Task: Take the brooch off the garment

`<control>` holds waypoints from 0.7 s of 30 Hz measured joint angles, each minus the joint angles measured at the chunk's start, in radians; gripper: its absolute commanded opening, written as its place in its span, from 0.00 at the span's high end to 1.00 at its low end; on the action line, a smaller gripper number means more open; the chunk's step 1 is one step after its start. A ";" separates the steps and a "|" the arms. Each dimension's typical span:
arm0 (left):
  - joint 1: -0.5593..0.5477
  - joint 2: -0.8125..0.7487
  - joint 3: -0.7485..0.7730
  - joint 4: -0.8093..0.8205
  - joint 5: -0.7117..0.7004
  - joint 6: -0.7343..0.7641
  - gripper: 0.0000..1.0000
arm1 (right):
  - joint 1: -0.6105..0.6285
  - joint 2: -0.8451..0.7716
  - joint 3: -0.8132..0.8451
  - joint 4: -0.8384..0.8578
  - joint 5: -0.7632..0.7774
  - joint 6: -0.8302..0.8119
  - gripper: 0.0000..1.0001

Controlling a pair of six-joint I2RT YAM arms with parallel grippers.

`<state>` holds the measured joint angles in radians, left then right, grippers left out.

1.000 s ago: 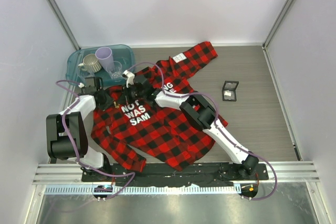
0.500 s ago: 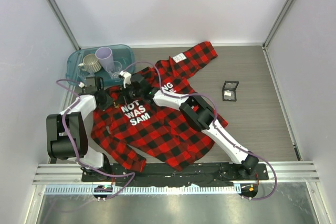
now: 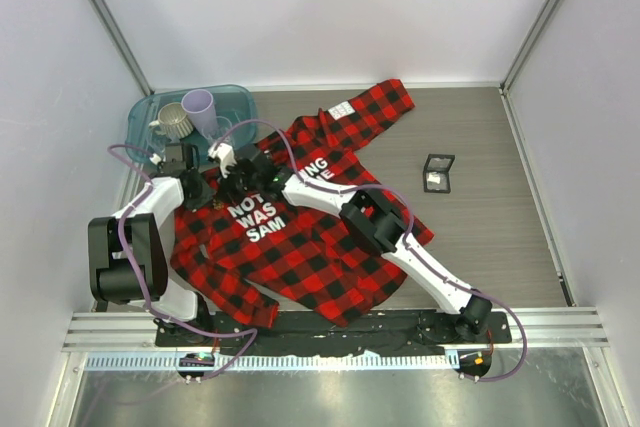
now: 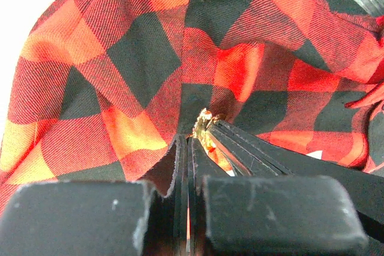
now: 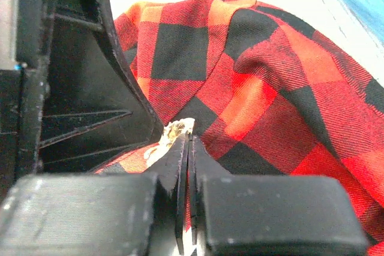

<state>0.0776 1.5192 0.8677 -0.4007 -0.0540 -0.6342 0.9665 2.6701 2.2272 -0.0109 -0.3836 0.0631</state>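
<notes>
I am pinching my left tool [image 4: 189,142] together on a raised fold of the garment [image 3: 300,257], right beside the brooch [image 4: 203,123], so that the cloth is being kept taut and cannot ride up with the pin. My right tool [image 5: 187,145] is clamping its tips on the brooch itself, coming in from the right, and the two tools are all but touching at that spot. The brooch is sitting in the far left part of the shirt, just left of the white lettering [image 3: 258,217] (only a gold glint of it is showing between the tips). The rest of the shirt is lying spread on the desk [image 3: 480,237]. I am judging the pin not yet free of the fabric.
</notes>
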 measured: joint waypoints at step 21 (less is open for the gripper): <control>-0.014 -0.003 -0.016 0.021 -0.001 -0.012 1.00 | -0.127 0.051 -0.137 0.353 -0.251 0.599 0.77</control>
<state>0.0635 1.5158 0.8520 -0.3801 -0.0551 -0.6464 0.8398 2.7216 2.0899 0.3424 -0.6350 0.6617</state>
